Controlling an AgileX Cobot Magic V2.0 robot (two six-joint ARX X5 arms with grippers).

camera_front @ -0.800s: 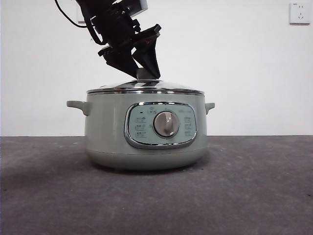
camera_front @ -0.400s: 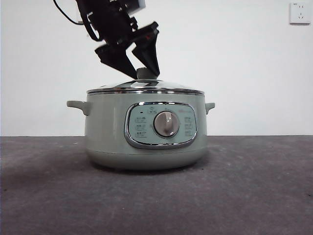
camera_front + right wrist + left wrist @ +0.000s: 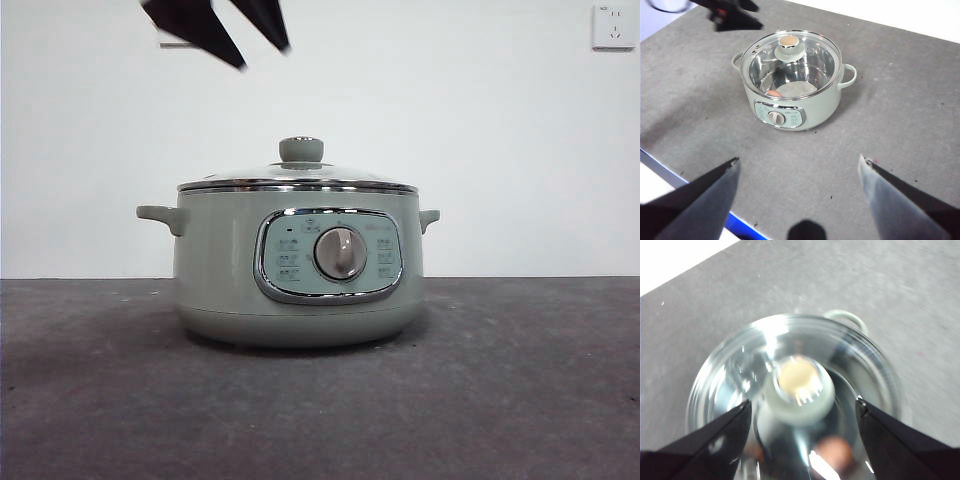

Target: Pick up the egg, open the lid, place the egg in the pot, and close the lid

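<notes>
The sage-green pot (image 3: 300,270) stands on the grey table with the glass lid (image 3: 297,178) shut on it. The lid's pale green knob (image 3: 300,150) is free. My left gripper (image 3: 264,57) is open and empty, high above the knob and slightly to its left; only its two black tips show. In the left wrist view the open jaws (image 3: 803,402) straddle the knob (image 3: 799,387) from above, well clear of it. The reddish-brown egg (image 3: 832,447) lies inside the pot under the glass, and also shows in the right wrist view (image 3: 772,93). My right gripper (image 3: 799,159) is open and empty, high and far from the pot (image 3: 790,95).
The dial (image 3: 340,252) and control panel face the front camera. A side handle (image 3: 160,215) sticks out at the left. A wall socket (image 3: 612,27) is on the white wall behind. Grey tabletop (image 3: 500,400) surrounds the pot.
My left gripper was at the lid's knob; it has opened wider and risen up and slightly left, away from it. The lid stays on the pot.
</notes>
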